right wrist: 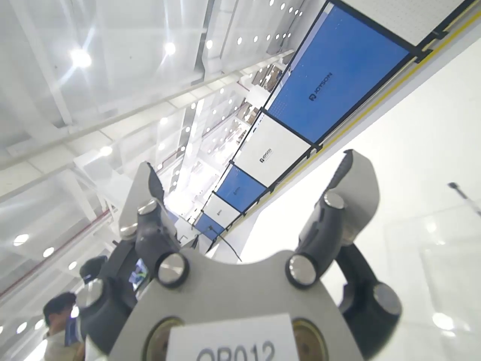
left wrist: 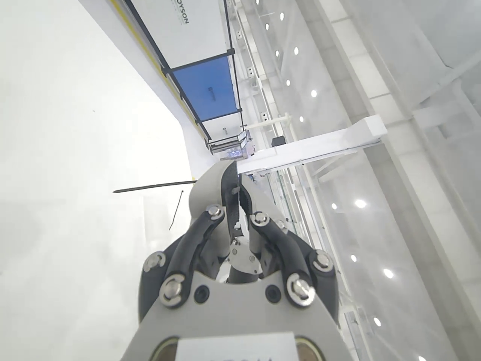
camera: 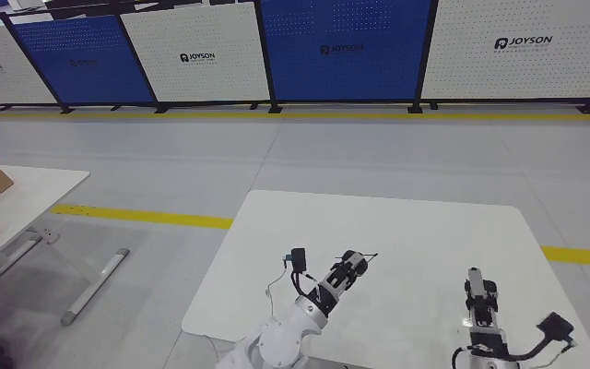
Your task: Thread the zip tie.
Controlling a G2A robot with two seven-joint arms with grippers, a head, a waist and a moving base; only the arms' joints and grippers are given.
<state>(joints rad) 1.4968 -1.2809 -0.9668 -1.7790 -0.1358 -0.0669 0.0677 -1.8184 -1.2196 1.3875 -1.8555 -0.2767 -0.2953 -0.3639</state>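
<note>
while right end effector (right wrist: 248, 164) gapes, left end effector (left wrist: 235, 179) clamps zip tie (left wrist: 154, 188).

A white table (camera: 415, 231) is set on a grey floor (camera: 277, 148). A yellow line (camera: 138, 216) is painted across the floor and is cut off at the table's left and right edges. Behind, blue panels (camera: 346, 51) and white panels (camera: 195, 46) are lined up. A second table (camera: 37, 189) is carried on metal legs (camera: 92, 288). Overhead, ceiling lights (right wrist: 80, 58) are lit.
</note>
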